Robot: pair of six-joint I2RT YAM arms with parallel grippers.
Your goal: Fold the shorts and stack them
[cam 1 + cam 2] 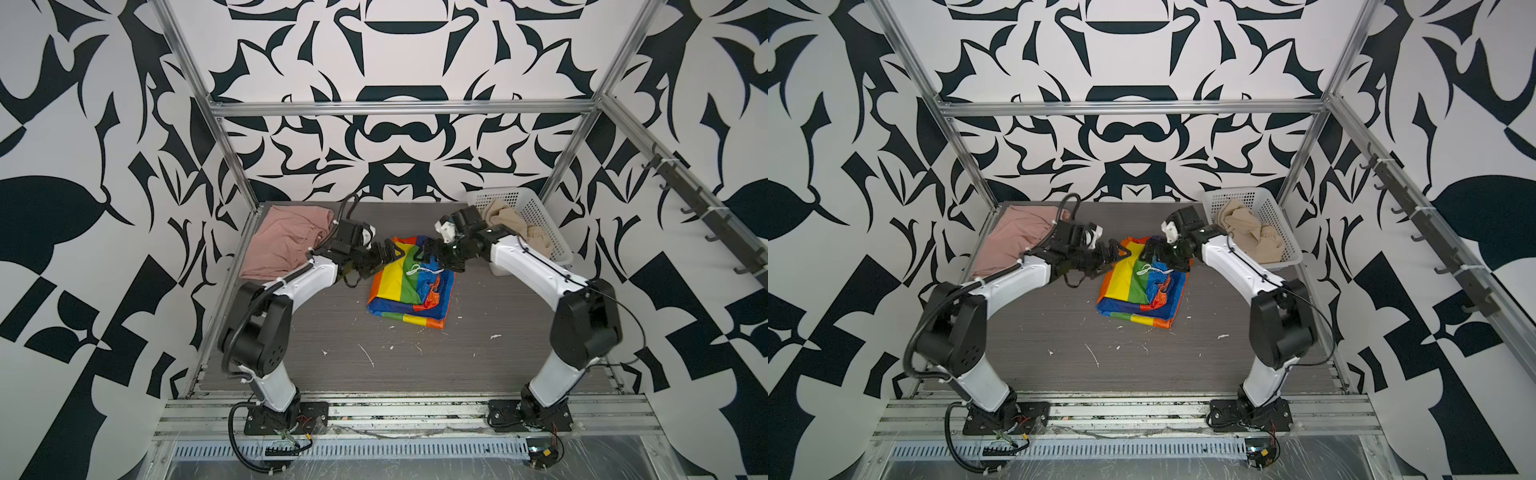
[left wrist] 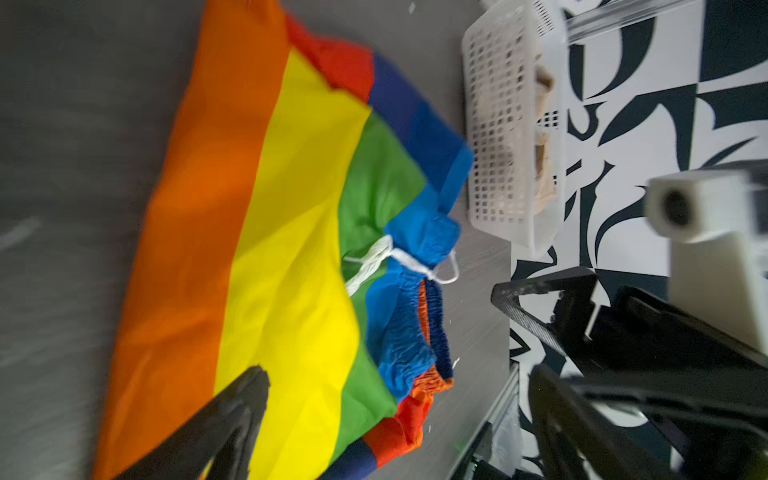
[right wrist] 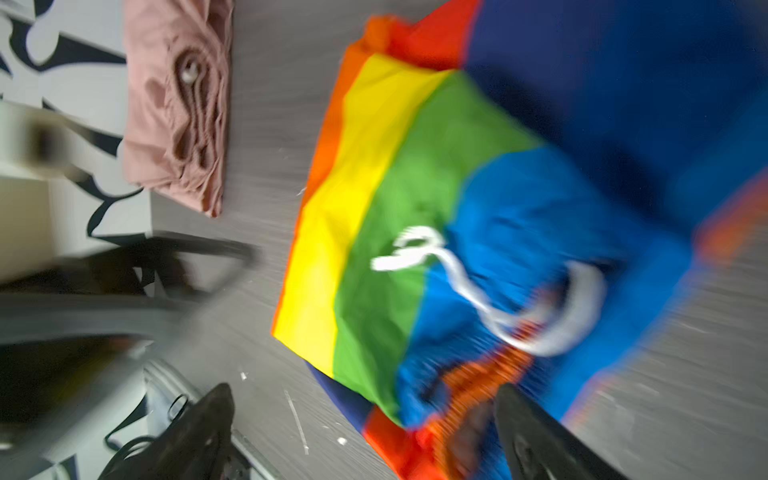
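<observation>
Gaping L claw, R claw; empty

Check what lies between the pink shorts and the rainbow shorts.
Bare table, in the right wrist view; in both top views the left arm reaches over it.

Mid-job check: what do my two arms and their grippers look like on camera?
The left arm and right arm match: white shells, bulky black joints, black base plates. Black cables run along both. The left gripper and right gripper are black, with triangular open-frame fingers and a white camera block at each wrist.
</observation>
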